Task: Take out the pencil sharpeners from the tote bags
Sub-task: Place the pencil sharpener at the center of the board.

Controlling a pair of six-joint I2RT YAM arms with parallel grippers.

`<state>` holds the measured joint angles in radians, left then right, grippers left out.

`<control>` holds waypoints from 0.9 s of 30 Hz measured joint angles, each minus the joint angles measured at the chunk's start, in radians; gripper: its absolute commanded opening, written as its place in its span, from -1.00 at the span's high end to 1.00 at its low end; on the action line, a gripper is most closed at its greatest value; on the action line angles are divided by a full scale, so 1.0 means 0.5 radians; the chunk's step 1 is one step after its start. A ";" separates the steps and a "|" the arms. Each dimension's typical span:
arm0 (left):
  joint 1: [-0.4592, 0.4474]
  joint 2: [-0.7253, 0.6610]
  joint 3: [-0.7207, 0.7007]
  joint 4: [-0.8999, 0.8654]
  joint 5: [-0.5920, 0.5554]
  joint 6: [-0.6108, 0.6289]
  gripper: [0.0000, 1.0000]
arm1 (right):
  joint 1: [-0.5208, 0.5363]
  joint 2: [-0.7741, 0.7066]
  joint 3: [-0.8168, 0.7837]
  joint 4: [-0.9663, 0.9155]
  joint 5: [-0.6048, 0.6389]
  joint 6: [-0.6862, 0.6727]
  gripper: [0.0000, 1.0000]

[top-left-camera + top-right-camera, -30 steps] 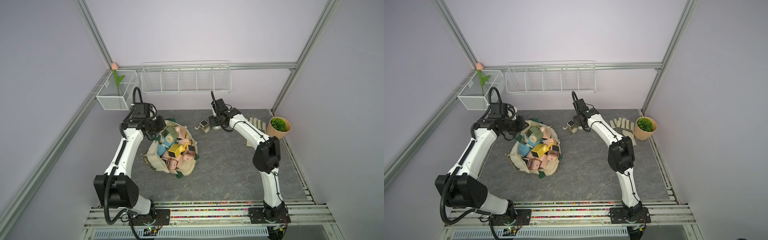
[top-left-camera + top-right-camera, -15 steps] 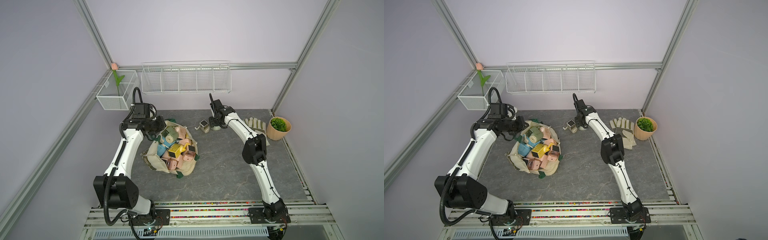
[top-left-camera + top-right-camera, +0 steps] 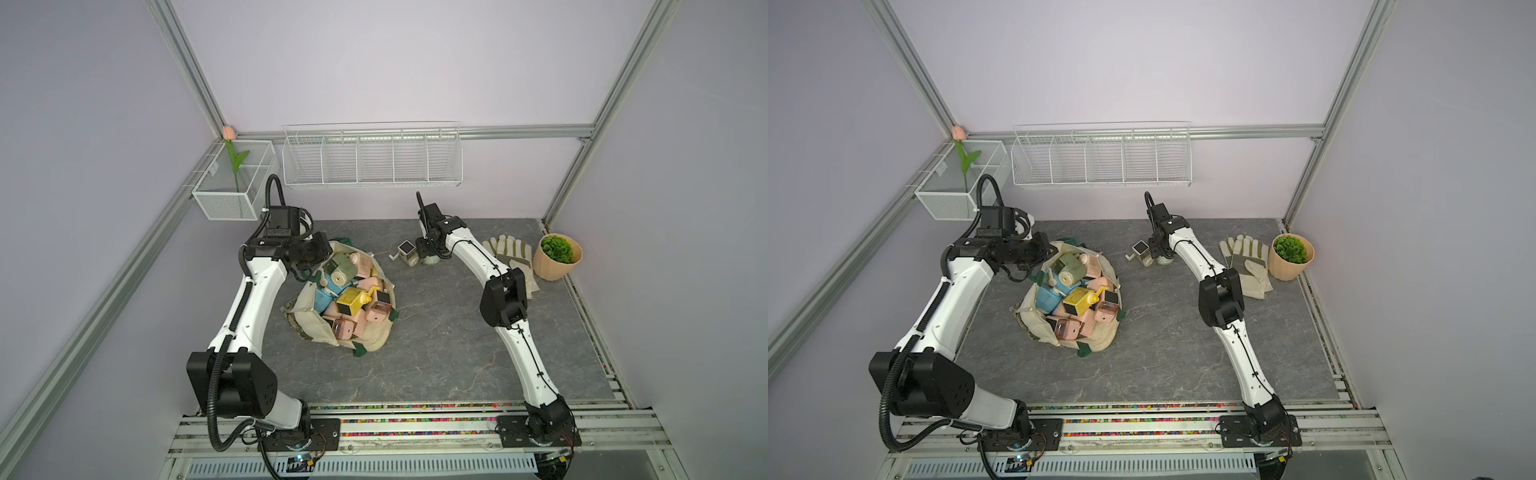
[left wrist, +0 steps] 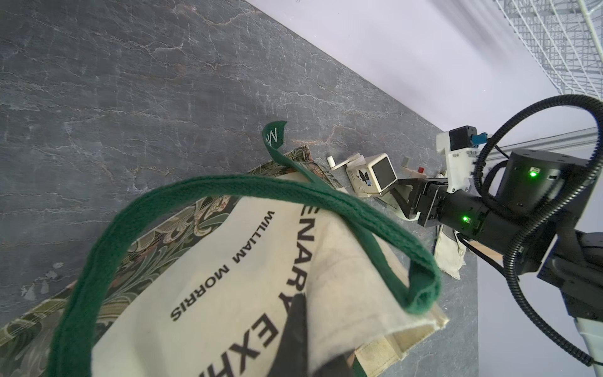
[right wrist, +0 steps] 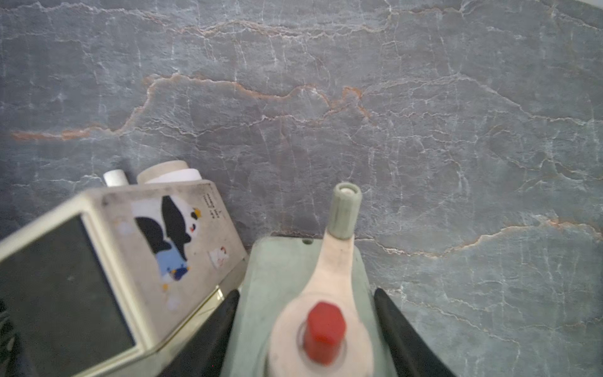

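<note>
In both top views, tote bag (image 3: 316, 332) (image 3: 1038, 328) mid-frame, heaped with pastel sharpeners (image 3: 351, 300).
Left fingers (image 4: 293, 326) pinch its canvas; right fingers (image 5: 401, 326) flank a green sharpener (image 5: 277, 271), grip unclear.

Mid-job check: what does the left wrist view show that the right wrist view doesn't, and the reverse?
Only left wrist: the tote bag with its green handle, pinched by the left gripper, and the right gripper from outside. Only right wrist: the body of the pale green sharpener, flanked by that gripper's fingers. Both: the cream sharpener with its dark window, the green one's red knob, and the grey table.
</note>
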<state>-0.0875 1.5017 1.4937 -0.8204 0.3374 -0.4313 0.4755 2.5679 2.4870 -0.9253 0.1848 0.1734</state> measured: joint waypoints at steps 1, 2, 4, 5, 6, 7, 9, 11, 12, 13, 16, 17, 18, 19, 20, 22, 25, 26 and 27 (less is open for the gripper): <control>0.000 0.001 0.000 0.000 0.000 0.000 1.00 | 0.000 0.003 0.001 0.000 -0.005 -0.002 -0.29; 0.000 0.001 0.000 0.000 0.000 0.000 1.00 | 0.000 0.005 0.003 0.000 -0.005 -0.004 -0.32; 0.000 0.001 0.000 0.000 0.000 0.000 1.00 | 0.000 0.011 0.013 -0.003 -0.008 -0.006 -0.41; 0.000 0.001 0.000 0.000 0.000 -0.001 1.00 | 0.000 0.017 0.028 -0.005 -0.011 -0.008 -0.45; 0.000 0.001 0.000 0.000 0.000 0.000 1.00 | 0.000 0.024 0.047 -0.003 -0.012 -0.011 -0.49; 0.000 0.001 0.000 0.001 0.000 0.000 1.00 | 0.000 0.027 0.058 -0.003 -0.013 -0.013 -0.50; 0.000 0.001 0.000 0.000 0.000 0.000 1.00 | 0.000 0.027 0.068 -0.003 -0.014 -0.014 -0.52; 0.000 0.001 0.000 0.000 0.000 -0.001 1.00 | 0.000 0.027 0.068 -0.003 -0.014 -0.014 -0.55; 0.000 0.000 0.000 0.000 0.000 0.000 1.00 | 0.000 0.027 0.068 -0.005 -0.014 -0.013 -0.55; 0.000 0.001 0.000 0.000 0.000 0.000 1.00 | 0.000 0.027 0.068 -0.005 -0.016 -0.013 -0.56; 0.000 0.001 0.000 0.000 0.000 0.000 1.00 | 0.003 0.022 0.063 -0.004 -0.019 -0.013 -0.59; 0.000 0.001 0.000 0.000 0.000 0.000 1.00 | 0.005 0.010 0.040 0.002 -0.019 -0.013 -0.60; 0.000 0.000 0.000 0.000 0.000 0.000 1.00 | 0.007 -0.015 0.001 0.005 -0.019 -0.013 -0.61; 0.000 0.000 0.000 0.000 0.000 0.000 1.00 | 0.010 -0.056 -0.059 0.009 -0.017 -0.013 -0.61; 0.000 0.000 0.000 0.000 0.000 0.000 1.00 | 0.014 -0.098 -0.116 0.016 -0.014 -0.013 -0.62; 0.000 0.000 0.000 0.000 -0.001 0.000 1.00 | 0.027 -0.232 -0.275 0.034 -0.009 -0.013 -0.64; 0.000 0.000 0.000 0.000 0.000 0.000 1.00 | 0.059 -0.538 -0.614 0.144 0.011 -0.013 -0.69; 0.000 0.000 0.000 0.000 0.000 0.000 1.00 | 0.072 -0.666 -0.752 0.197 0.018 -0.013 -0.69; 0.000 0.000 0.000 0.000 0.000 0.000 1.00 | 0.080 -0.800 -0.893 0.252 0.020 -0.011 -0.68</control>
<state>-0.0875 1.5017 1.4937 -0.8204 0.3374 -0.4313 0.5156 2.1681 2.0403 -0.7994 0.1947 0.1680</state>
